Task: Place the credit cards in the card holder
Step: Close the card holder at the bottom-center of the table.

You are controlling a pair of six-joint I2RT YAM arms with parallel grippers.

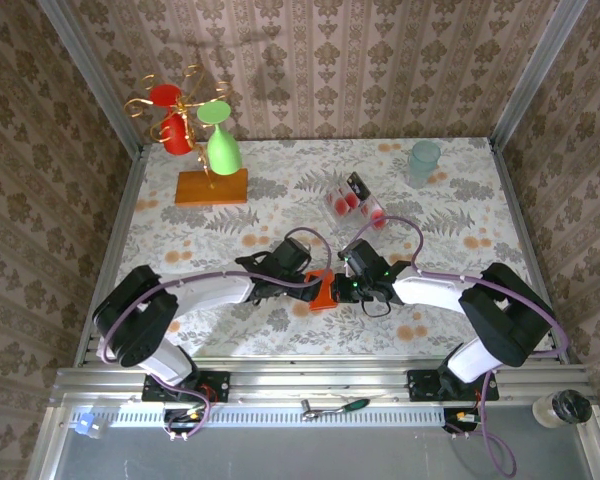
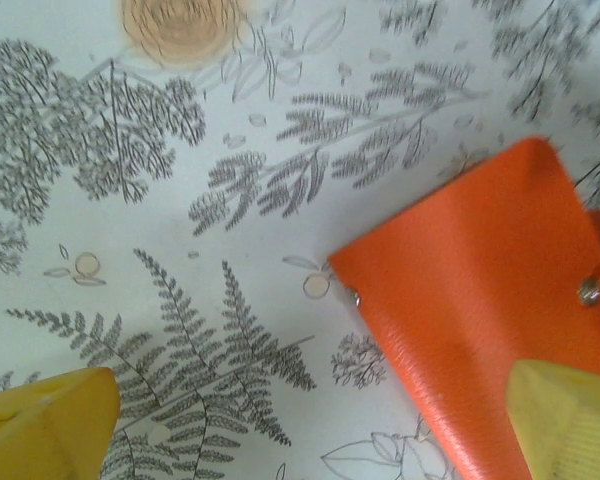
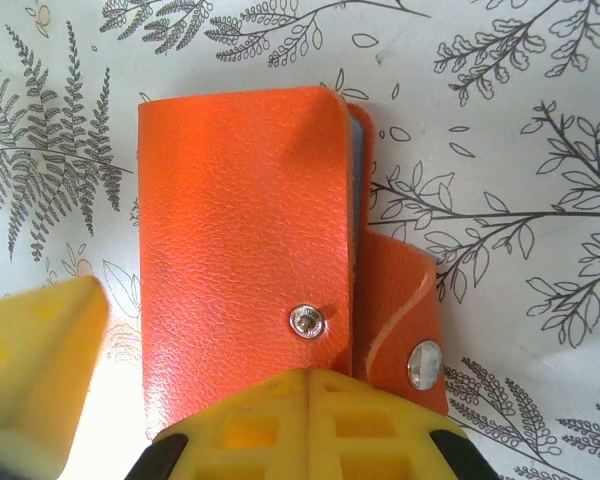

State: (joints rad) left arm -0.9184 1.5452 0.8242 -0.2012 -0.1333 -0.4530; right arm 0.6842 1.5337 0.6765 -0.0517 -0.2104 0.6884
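Cards are lying beyond wallet, loading seemingly unstarted; left pincer is hovering spread, right pincer pressed together at wallet.

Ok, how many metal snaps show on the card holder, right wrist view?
2. One snap sits on the large front flap of the card holder, near its lower right corner; the other is on the small tab to the right. More may be hidden inside.
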